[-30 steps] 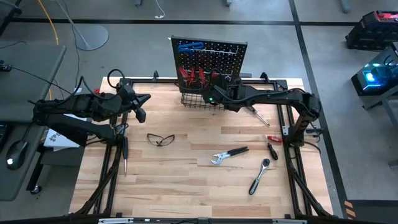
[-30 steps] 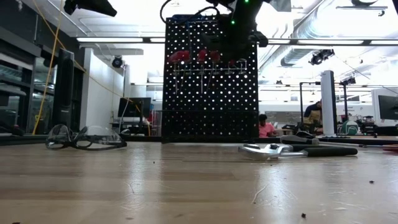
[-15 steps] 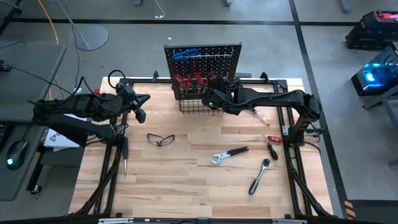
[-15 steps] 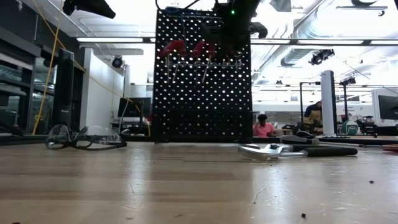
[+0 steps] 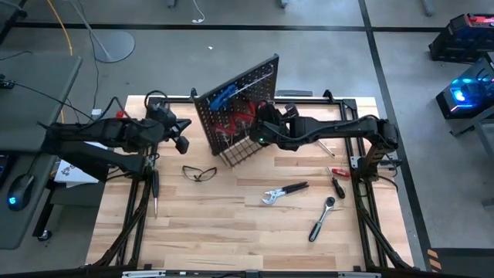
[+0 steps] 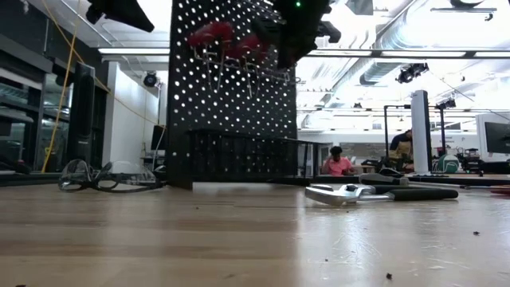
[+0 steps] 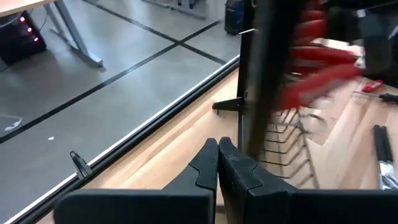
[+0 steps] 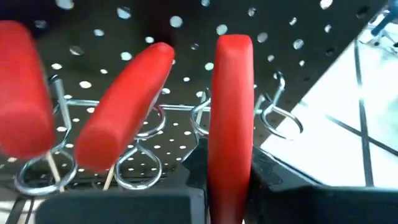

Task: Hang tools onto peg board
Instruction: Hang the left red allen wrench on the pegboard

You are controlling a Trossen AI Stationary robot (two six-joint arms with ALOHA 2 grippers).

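Note:
The peg board (image 5: 235,104), a black perforated panel with a wire basket (image 5: 239,150) at its foot, stands on the table's far middle, turned slantwise. A blue tool (image 5: 224,96) and red-handled screwdrivers (image 8: 121,106) hang on its silver hooks. My right gripper (image 5: 262,130) is at the board's front, shut on a red-handled screwdriver (image 8: 231,112). My left gripper (image 7: 217,152) is shut and holds nothing. It hovers just beside the board's left upright edge (image 7: 255,81), a narrow gap showing between them. My right gripper pinches the red handle (image 8: 231,155) of a screwdriver between its two fingers, low on the handle. The fingers come from the table's right side, slanting down toward the board's face. The handle stands upright among the hooks; its shaft is hidden below the gripper.
On the table lie safety glasses (image 5: 199,173), a silver wrench-like tool (image 5: 284,191), a chrome ratchet (image 5: 323,218), a small red-and-black screwdriver (image 5: 337,181), a thin shaft (image 5: 324,145) under the right arm, and a black screwdriver (image 5: 154,193) at the left.
My right gripper has gone toward the table's near edge with the red handle. The peg board has turned about on the table and shifted left: its left end has swung nearer, its right end farther, so it now stands slantwise.

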